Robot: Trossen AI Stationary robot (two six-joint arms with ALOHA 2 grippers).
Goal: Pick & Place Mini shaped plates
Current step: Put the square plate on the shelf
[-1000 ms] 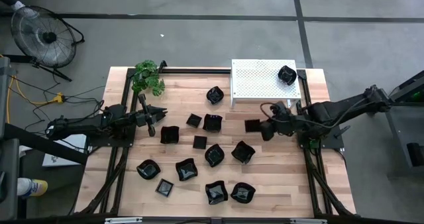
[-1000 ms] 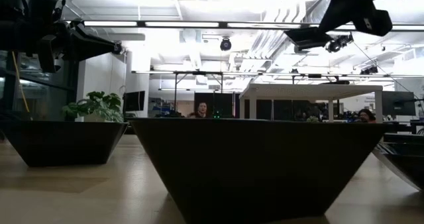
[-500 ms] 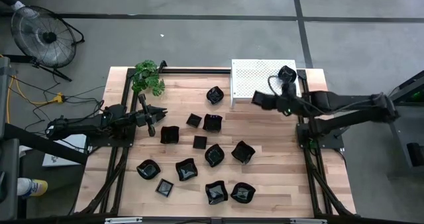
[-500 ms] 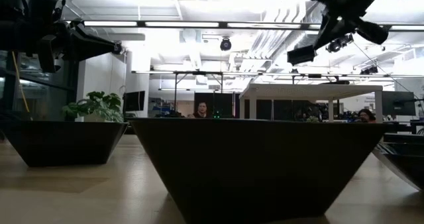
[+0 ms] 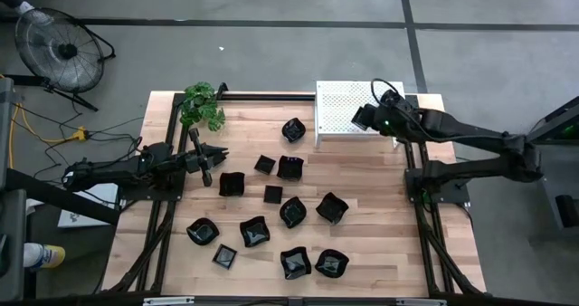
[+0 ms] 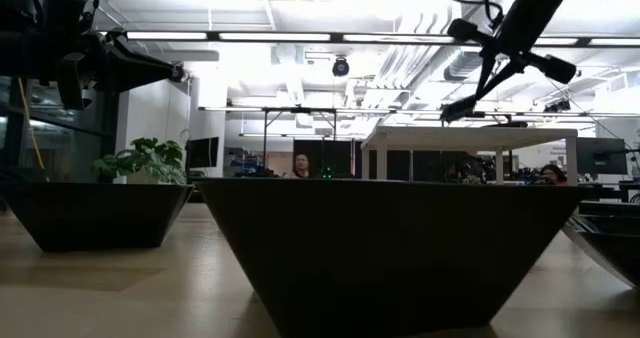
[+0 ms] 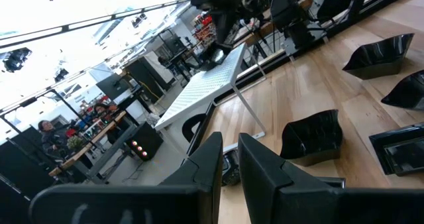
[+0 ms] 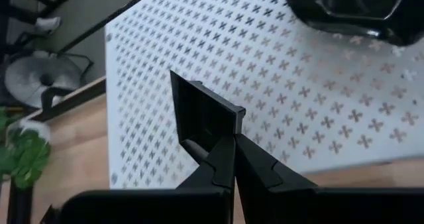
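Where the left arm waits: at the table's (image 5: 380,215) left edge, reaching inward just below the plant (image 5: 201,107).
Left gripper (image 5: 206,164): fingers only a narrow slit apart, nothing between them – it hangs above the wood, just left of the nearest plate.
Plates on the table (image 5: 292,212): about a dozen small glossy black dishes, square and wavy-edged, scattered over the middle of the tabletop from beside the left gripper to below the rack; most lie apart from one another.
Rack (image 5: 339,107): white, perforated, standing on legs at the table's far edge, right of centre.
Plate on the rack (image 8: 351,5): one rounded black dish resting on the perforated top, near the right arm; the overhead view hides it behind that arm.
Right arm: stretched in from the right edge, across the rack's right part.
Right gripper (image 5: 369,118): fingers closed – pinching the rim of a small square plate.
Held plate (image 8: 205,114): tilted on edge at the fingertips, above the rack's perforated surface; whether it touches the surface cannot be told.
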